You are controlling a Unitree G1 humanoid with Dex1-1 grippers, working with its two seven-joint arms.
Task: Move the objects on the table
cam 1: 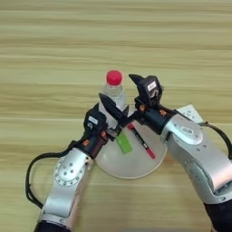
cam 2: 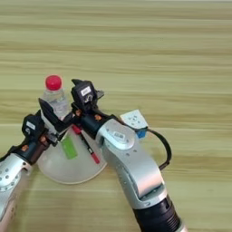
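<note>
Both end effectors, left [cam 1: 111, 113] and right [cam 1: 138, 86], are close to the red-capped bottle [cam 1: 114, 93].

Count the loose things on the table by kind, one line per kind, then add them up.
Clear plastic bottle with red cap: 1
Round beige plate: 1
Small green block, lying on the plate: 1
Red-and-black pen, lying on the plate: 1
Multicoloured puzzle cube, partly hidden behind the right arm: 1
Total: 5
</note>
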